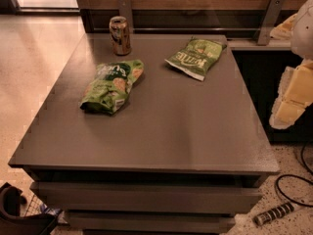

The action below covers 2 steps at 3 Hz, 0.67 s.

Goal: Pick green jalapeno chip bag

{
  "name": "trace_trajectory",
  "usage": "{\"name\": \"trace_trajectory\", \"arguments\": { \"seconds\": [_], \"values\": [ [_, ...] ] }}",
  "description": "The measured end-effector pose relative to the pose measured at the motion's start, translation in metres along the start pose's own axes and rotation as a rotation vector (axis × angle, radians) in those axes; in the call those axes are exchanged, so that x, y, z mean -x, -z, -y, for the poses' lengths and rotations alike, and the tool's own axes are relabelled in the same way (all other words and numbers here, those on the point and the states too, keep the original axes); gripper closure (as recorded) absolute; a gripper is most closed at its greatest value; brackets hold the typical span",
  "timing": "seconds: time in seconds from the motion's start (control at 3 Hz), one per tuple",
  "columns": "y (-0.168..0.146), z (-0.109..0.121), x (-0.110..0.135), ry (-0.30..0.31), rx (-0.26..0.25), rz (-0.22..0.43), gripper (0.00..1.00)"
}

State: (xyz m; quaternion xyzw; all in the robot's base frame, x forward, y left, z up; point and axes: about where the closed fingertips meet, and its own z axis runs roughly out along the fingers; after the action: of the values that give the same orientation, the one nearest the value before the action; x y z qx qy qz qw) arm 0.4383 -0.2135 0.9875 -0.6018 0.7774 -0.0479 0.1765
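The green jalapeno chip bag [195,57] lies flat on the grey table [171,131], at the back right of its top. It is light green and glossy, with white lettering and a pale edge strip. My gripper [289,106] hangs at the right edge of the view, beyond the table's right side and well clear of the bag. It shows as white and pale yellow parts and holds nothing that I can see.
A bulkier, darker green bag with chip pictures [112,84] lies left of centre. A tan drink can [120,35] stands at the back left. A wooden wall with metal brackets runs behind. A black cable [293,180] and a striped object [274,213] lie on the floor at right.
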Motion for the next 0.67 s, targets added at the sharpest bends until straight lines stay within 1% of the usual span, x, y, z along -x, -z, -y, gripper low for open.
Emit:
{"name": "trace_trajectory", "arguments": {
  "seconds": [0.33,0.67],
  "values": [
    [-0.001,0.003,0.0,-0.005,-0.005,0.005,0.0],
    [-0.009,0.049,0.001,-0.081,-0.076,0.076,0.0]
  ]
}}
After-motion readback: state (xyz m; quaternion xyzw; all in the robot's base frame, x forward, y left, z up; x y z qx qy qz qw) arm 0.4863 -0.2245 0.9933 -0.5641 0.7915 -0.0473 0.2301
